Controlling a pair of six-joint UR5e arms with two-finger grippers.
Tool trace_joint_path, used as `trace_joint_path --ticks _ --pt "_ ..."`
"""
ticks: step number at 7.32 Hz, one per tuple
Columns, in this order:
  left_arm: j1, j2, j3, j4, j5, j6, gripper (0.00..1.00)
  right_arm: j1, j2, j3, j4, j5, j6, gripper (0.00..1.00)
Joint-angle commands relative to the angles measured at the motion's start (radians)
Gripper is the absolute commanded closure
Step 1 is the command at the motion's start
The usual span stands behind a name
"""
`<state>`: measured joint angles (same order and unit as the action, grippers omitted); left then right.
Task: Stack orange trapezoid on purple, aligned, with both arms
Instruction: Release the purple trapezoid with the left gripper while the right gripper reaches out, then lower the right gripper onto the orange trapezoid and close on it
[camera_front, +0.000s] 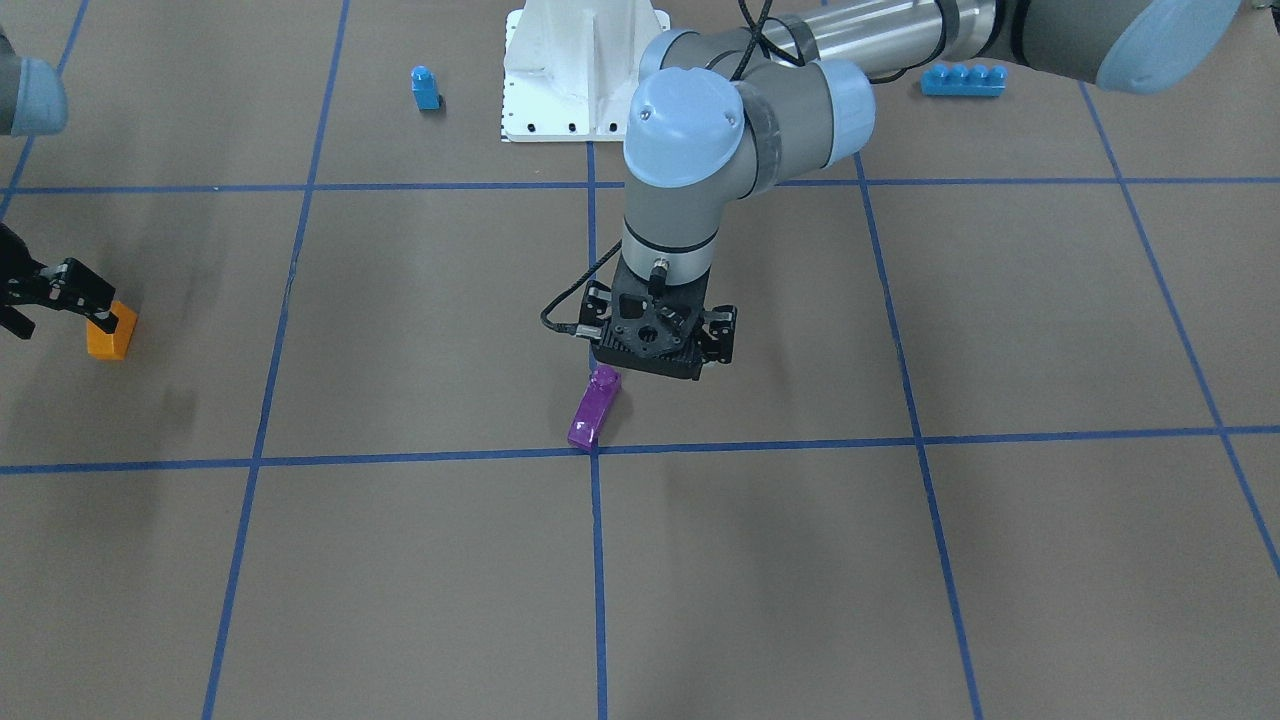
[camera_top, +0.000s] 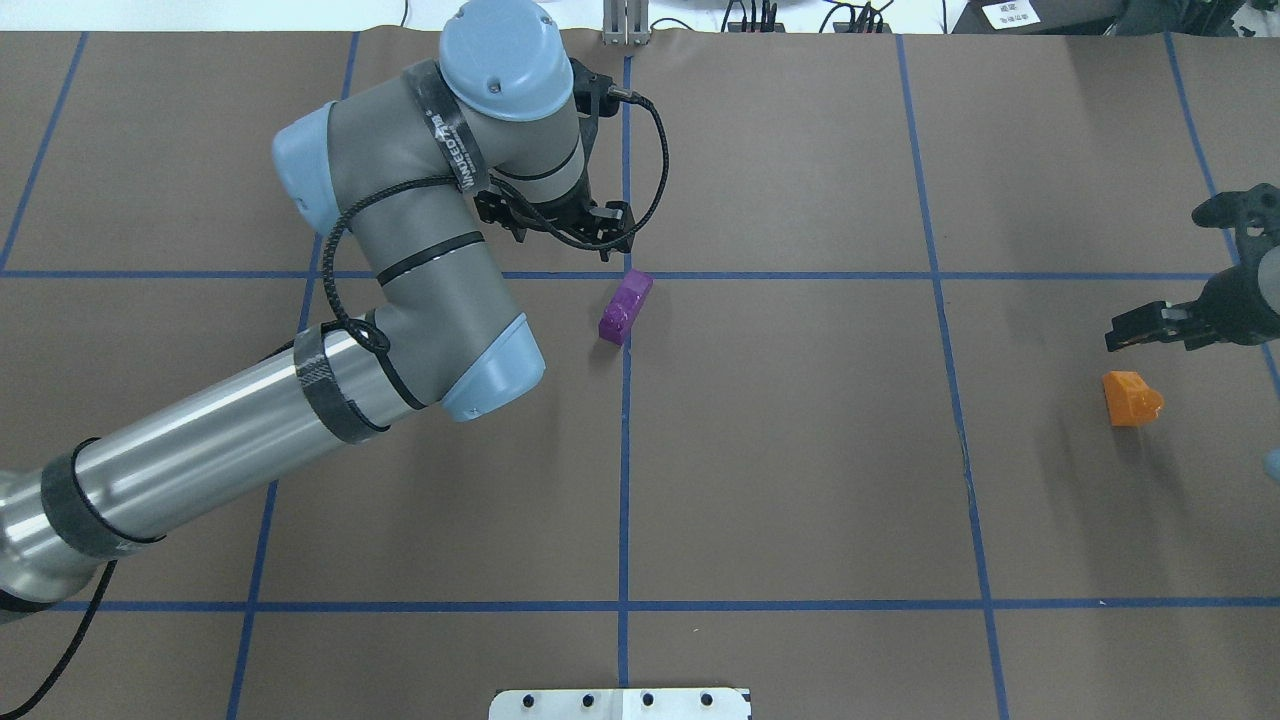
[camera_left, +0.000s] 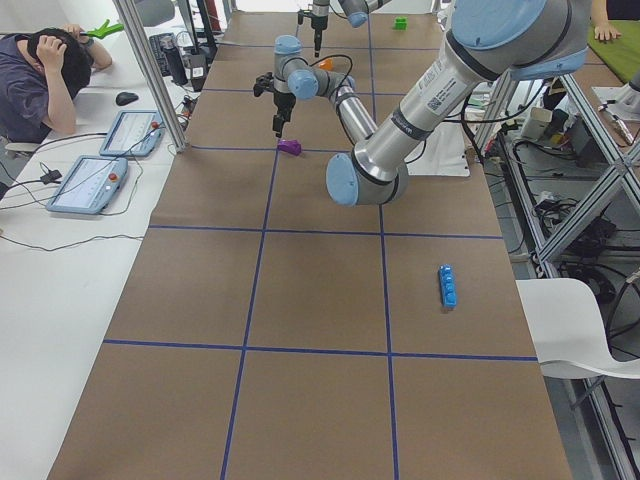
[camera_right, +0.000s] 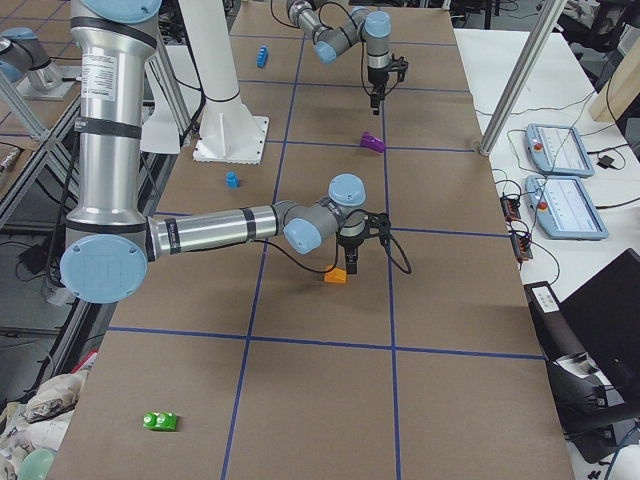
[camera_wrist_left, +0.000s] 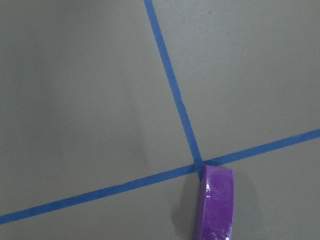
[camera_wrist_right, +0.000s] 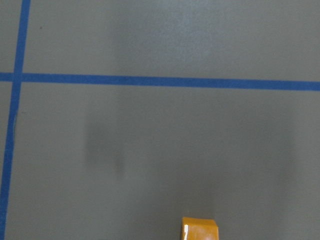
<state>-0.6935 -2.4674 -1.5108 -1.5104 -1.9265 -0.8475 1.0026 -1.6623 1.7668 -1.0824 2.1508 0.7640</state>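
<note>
Right gripper: fingers wide, empty; orange trapezoid at its 6 o'clock, overhead. Left gripper: fingers wide, pointing down; purple at 5 o'clock.

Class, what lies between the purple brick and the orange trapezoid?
Overhead view: only bare table and one blue tape line separate purple brick from orange trapezoid.

The desk is covered in smooth, matt brown paper, crossed by lines of blue tape with a faint sheen. The purple brick and the orange brick are hard plastic, glossy enough to carry white highlights. The left arm has a tube of brushed, shiny metal, joints in matt grey, and smooth light-blue caps that look like plastic.
</note>
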Motion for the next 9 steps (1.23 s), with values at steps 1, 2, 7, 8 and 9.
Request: trace_joint_path --ticks 1,2,7,8,9 --pt "-0.024 0.060 -0.092 0.044 -0.031 0.007 0.00 -0.050 -0.004 -0.007 0.001 -0.019 0.017 0.00" --pt "-0.024 0.064 -0.092 0.042 -0.031 0.007 0.00 -0.052 -0.011 -0.019 0.001 -0.017 0.008 0.00" --pt "-0.024 0.079 -0.094 0.039 -0.029 0.008 0.00 -0.068 -0.005 -0.073 -0.002 -0.003 0.000 0.03" --pt "-0.024 0.079 -0.094 0.039 -0.029 0.007 0.00 -0.068 -0.005 -0.075 -0.002 -0.003 0.000 0.11" --pt "-0.024 0.079 -0.094 0.039 -0.031 0.007 0.00 -0.068 -0.007 -0.075 -0.005 -0.003 0.000 0.23"
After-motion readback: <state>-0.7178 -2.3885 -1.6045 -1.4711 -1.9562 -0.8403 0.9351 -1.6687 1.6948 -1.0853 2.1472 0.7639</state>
